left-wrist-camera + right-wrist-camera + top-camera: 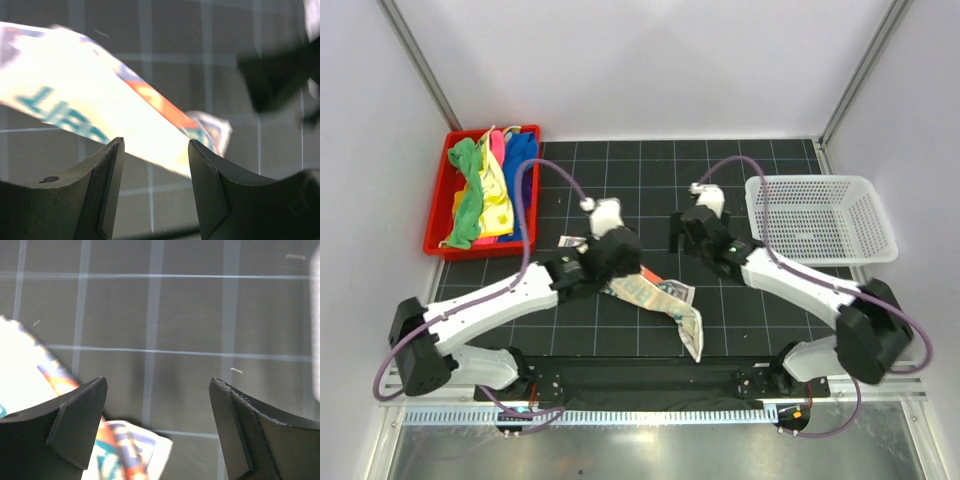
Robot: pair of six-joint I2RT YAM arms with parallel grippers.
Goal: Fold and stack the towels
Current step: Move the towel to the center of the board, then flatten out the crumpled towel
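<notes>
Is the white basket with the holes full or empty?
Empty. The white plastic mesh basket shows only its own bare grid bottom in the top view, with nothing lying in it.

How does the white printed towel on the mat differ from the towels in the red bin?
The printed towel lies alone on the black mat, spread in a long crumpled strip; the coloured towels are piled together in the red bin at the far left. The printed towel is white with lettering and patterns; the coloured towels are plain green, pink, yellow and blue. Both are cloth, not yet folded.
</notes>
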